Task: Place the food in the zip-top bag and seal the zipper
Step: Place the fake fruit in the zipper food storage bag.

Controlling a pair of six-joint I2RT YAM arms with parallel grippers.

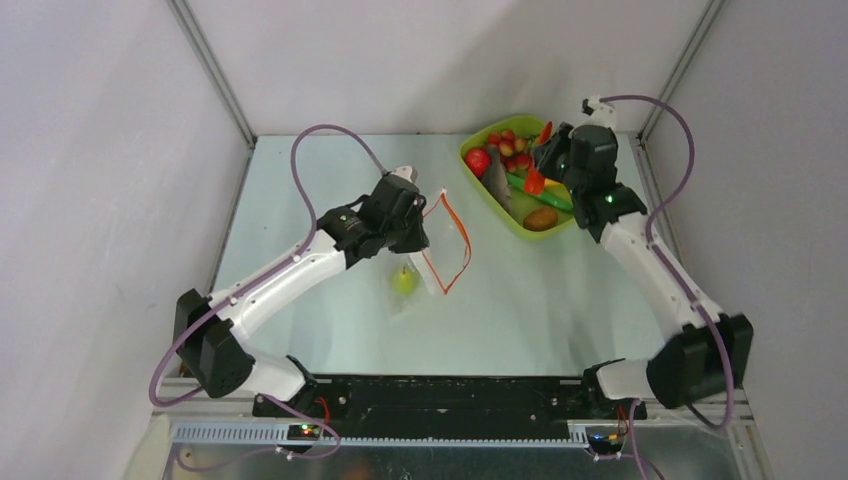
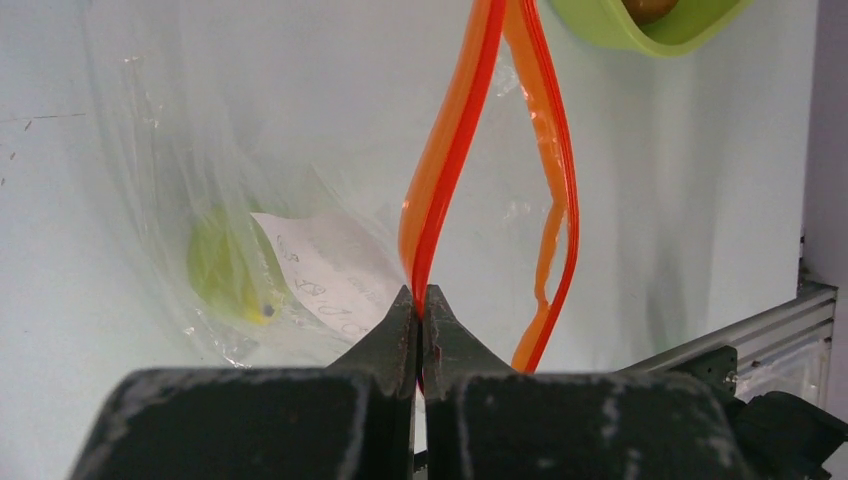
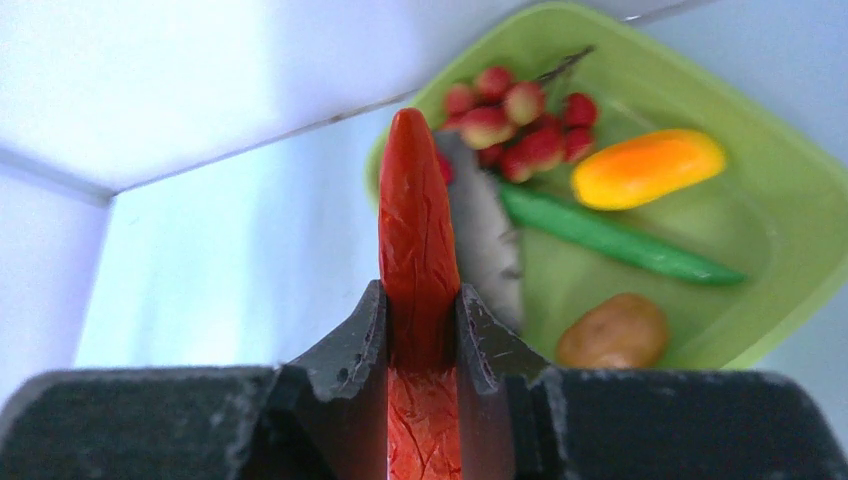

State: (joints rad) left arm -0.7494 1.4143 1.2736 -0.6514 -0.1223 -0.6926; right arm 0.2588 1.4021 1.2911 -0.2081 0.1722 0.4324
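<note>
**Bag held open at mid-table, carrot gripped over the tray**

Your bag is thin, clear, crinkled plastic at the middle of the table. Its zipper, two glossy orange-red strips, bows apart into a loop, so the mouth gapes. A smooth green pear and a white paper slip lie inside.

Your left arm reaches forward and inward, wrist low. The left gripper has its black jaws pressed together, pinching one zipper strip.

Your right arm stretches to the far right corner, wrist over the lime-green tray. The right gripper pinches a wrinkled, tapered red-orange carrot, tip pointing outward.

In the tray lie knobbly red grapes, an orange mango, a long green bean, a grey fish, a brown kiwi and a red apple.
</note>
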